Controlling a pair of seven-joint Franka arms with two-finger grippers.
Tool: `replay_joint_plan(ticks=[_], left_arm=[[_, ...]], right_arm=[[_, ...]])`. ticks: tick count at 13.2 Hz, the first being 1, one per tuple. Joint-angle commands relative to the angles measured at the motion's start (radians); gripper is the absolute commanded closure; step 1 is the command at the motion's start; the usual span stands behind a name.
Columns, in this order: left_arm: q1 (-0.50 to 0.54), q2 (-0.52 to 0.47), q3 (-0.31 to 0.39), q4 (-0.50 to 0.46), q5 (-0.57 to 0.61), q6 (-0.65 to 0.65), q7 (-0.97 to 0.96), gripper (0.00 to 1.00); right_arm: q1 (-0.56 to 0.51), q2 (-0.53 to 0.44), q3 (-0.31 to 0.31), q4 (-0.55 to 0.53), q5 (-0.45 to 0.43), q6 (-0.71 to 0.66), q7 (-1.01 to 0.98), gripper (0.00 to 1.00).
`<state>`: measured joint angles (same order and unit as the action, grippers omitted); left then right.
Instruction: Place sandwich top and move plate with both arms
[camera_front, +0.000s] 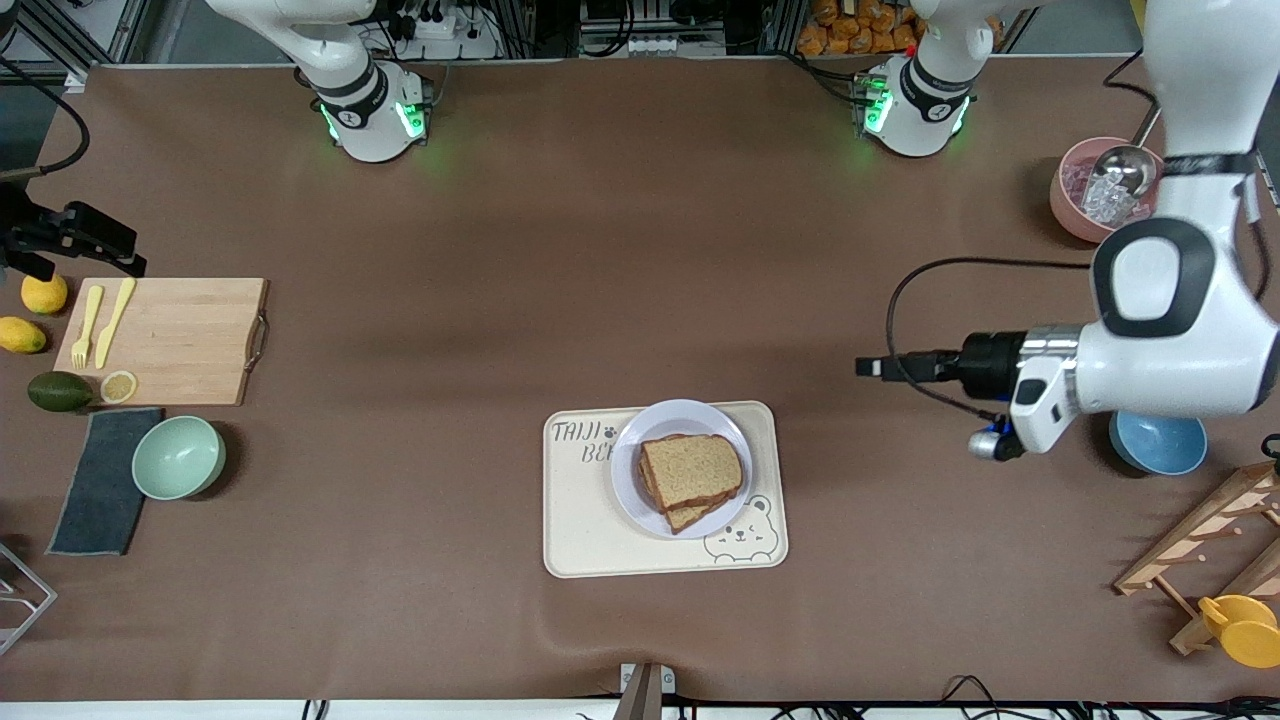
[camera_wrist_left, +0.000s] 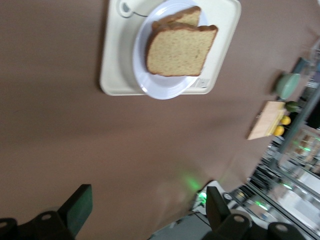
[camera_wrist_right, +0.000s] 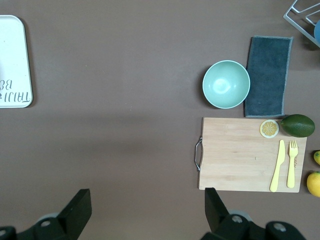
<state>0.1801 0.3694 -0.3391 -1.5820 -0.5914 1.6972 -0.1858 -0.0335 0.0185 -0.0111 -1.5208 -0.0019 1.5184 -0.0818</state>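
Observation:
The plate stands on a cream bear-printed tray toward the front-camera edge of the table. On the plate the sandwich top, a plain brown slice, lies over another slice whose crust peeks out beneath it. The left wrist view shows the same sandwich top, plate and tray. My left gripper hangs open and empty over bare table, off the tray toward the left arm's end; its own view shows the left gripper wide. My right gripper is open and empty, high over bare table between tray and cutting board.
A wooden cutting board with yellow fork, knife and lemon slice, a green bowl, a grey cloth, an avocado and lemons lie at the right arm's end. A pink bowl, blue bowl and wooden rack are at the left arm's end.

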Motion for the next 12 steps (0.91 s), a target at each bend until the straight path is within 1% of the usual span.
replay_joint_plan(ticks=[1, 3, 4, 5, 6, 7, 8, 9, 12], left_arm=[[-0.008, -0.157, -0.008, -0.035, 0.155, -0.074, -0.130, 0.00], [-0.010, -0.231, -0.008, -0.015, 0.240, -0.160, -0.138, 0.00], [-0.017, -0.280, -0.012, -0.013, 0.305, -0.168, -0.147, 0.00], [-0.021, -0.324, -0.043, -0.012, 0.426, -0.171, -0.144, 0.00], [-0.016, -0.345, -0.087, -0.007, 0.538, -0.183, -0.133, 0.00], [-0.016, -0.349, -0.104, 0.006, 0.606, -0.211, -0.133, 0.00], [-0.014, -0.349, -0.103, 0.061, 0.654, -0.238, -0.129, 0.00], [-0.010, -0.345, -0.095, 0.106, 0.666, -0.264, -0.112, 0.00], [0.004, -0.346, -0.055, 0.120, 0.670, -0.272, -0.083, 0.00]], right_arm=[[-0.014, -0.011, 0.008, -0.013, 0.023, 0.008, 0.014, 0.00], [-0.019, -0.011, 0.008, -0.013, 0.025, 0.008, 0.014, 0.00], [-0.020, -0.011, 0.008, -0.013, 0.025, 0.008, 0.014, 0.00], [-0.020, -0.011, 0.007, -0.013, 0.025, 0.008, 0.014, 0.00], [-0.020, -0.011, 0.008, -0.013, 0.025, 0.008, 0.014, 0.00], [-0.020, -0.011, 0.007, -0.013, 0.025, 0.008, 0.014, 0.00], [-0.020, -0.011, 0.008, -0.013, 0.026, 0.008, 0.014, 0.00], [-0.020, -0.011, 0.007, -0.013, 0.033, 0.009, 0.014, 0.00], [-0.020, -0.011, 0.007, -0.013, 0.033, 0.009, 0.014, 0.00]])
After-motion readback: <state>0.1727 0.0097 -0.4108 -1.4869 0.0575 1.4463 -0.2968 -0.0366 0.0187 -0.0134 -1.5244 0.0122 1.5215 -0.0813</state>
